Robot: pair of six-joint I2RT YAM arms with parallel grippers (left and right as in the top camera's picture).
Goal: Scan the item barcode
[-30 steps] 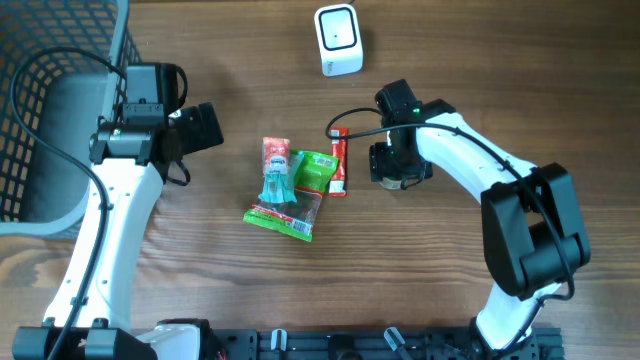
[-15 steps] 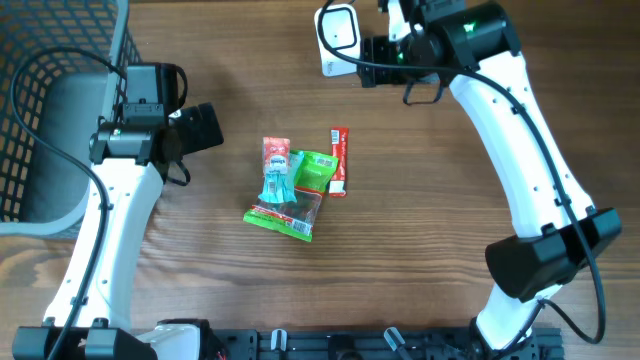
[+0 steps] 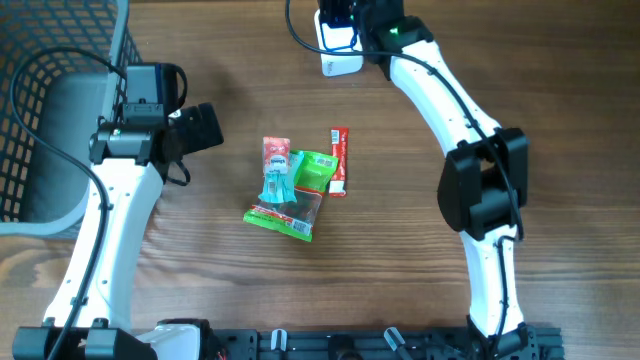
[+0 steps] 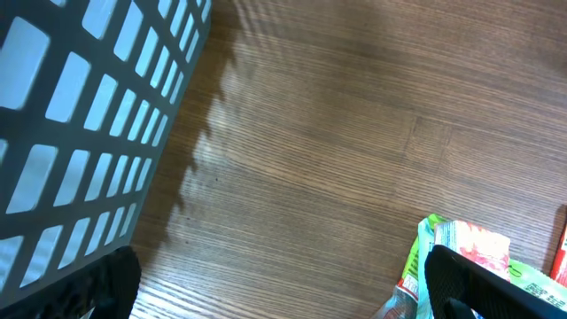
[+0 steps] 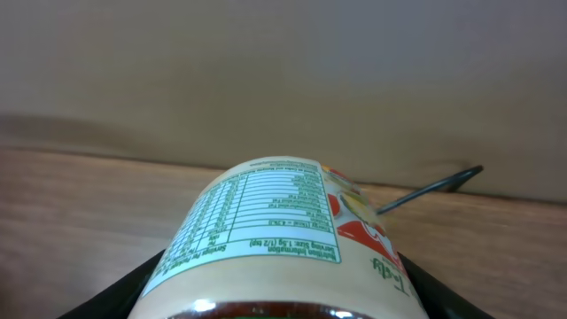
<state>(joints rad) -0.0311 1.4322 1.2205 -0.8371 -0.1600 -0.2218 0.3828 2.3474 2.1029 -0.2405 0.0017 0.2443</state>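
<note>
Overhead view. Noted left claw (image 3: 210, 128) spread wide and empty, hovering over the wooden desk (image 3: 420, 290) just beside a dark mesh basket (image 3: 40, 60) at the left edge. Found right arm (image 3: 440, 100) stretched to the far edge, placing right claw (image 3: 340, 14) directly above a white scanner (image 3: 340, 58). Cannot tell its grip from this angle. Logged four snack items mid-desk, well apart from both claws and bunched in one cluster: a red-and-teal packet (image 3: 275, 168), a green pouch (image 3: 316, 172), a red bar (image 3: 340, 162) and a long green packet (image 3: 282, 220).

Left wrist view. Confirmed dark fingers (image 4: 483, 283) set far apart at the lower corners, with nothing between. Recorded basket mesh at upper left, bare wood grain across the middle, and the edge of the snack cluster at lower right.

Right wrist view. Found right claw pinching a cream-coloured jar (image 5: 275, 239), with the nutrition label turned up toward the lens and red and green print on the right flank. Saw black claw parts flanking the jar at lower left and lower right. Noted desk surface and a plain wall (image 5: 283, 71) beyond the jar, plus a thin dark cable (image 5: 430, 188) to the right.
</note>
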